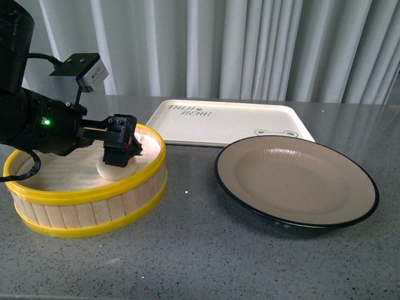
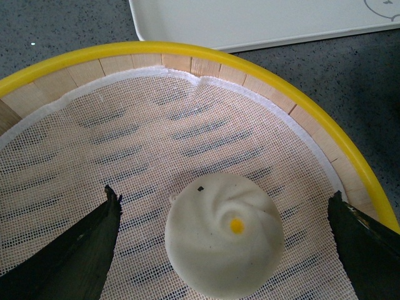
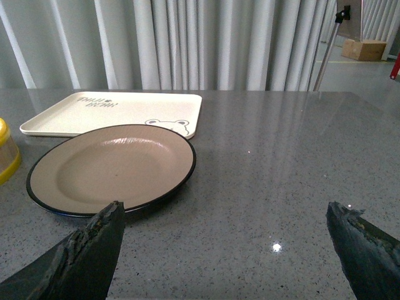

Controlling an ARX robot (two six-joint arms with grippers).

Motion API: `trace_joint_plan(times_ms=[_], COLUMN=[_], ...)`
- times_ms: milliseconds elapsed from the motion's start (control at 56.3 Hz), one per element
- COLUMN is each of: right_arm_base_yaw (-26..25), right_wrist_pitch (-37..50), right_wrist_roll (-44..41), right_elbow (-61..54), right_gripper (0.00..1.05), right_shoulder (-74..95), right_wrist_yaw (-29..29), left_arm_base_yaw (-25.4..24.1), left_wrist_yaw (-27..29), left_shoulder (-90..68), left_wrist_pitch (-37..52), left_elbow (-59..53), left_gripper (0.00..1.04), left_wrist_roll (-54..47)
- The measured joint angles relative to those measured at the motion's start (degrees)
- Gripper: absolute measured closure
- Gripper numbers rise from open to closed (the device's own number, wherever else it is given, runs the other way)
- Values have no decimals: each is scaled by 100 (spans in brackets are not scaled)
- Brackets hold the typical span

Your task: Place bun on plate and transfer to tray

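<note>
the bun point(image 1: 115, 169) sits inside the steamer basket point(image 1: 87, 197), a round basket with wooden slat walls and yellow rims, on the left part of the grey table point(image 1: 206, 250). in the left wrist view the bun point(image 2: 224, 234) rests on a white mesh liner point(image 2: 156, 137) that covers the basket's slatted floor, pleats and orange-yellow dot facing up. it lies a little toward the side of the basket point(image 2: 250, 65) nearer the plate.

the left gripper point(image 1: 120, 150) hangs inside the basket right over the bun. the left gripper point(image 2: 225, 194) is spread wide, and its dark fingers point(image 2: 75, 250) stand on either side of the bun, apart from it.

the plate point(image 1: 297, 181) lies flat on the table to the right of the basket, well apart from it. its whole taupe inside shows within the black rim. the tray point(image 1: 231, 122) lies behind the plate, lettering at its far left corner and the bear face at the near edge by the plate's rim. whether plate and tray touch i cannot tell.

the right wrist view looks across the plate point(image 3: 112, 165) toward the tray point(image 3: 112, 112). the right gripper point(image 3: 224, 206) is spread apart above bare table, pinching nothing.

a pale curtain point(image 1: 250, 44) hangs behind the table.
</note>
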State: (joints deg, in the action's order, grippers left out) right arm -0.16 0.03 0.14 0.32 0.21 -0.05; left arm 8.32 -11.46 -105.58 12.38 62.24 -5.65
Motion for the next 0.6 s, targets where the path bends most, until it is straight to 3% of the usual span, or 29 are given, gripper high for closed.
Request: trace_joint_plan(times_ms=[604], right_arm_base_yaw=[0], right_wrist_pitch=[0], right_wrist_roll=[0], right_elbow=[0], right_gripper=[8], right_shoulder=[0], right_wrist_yaw=[0], left_arm_base_yaw=[44], left_wrist_yaw=[103], left_shoulder=[-208], left_wrist_pitch=[-2], left_elbow=[57], left_gripper=[7], left_wrist_roll=[168])
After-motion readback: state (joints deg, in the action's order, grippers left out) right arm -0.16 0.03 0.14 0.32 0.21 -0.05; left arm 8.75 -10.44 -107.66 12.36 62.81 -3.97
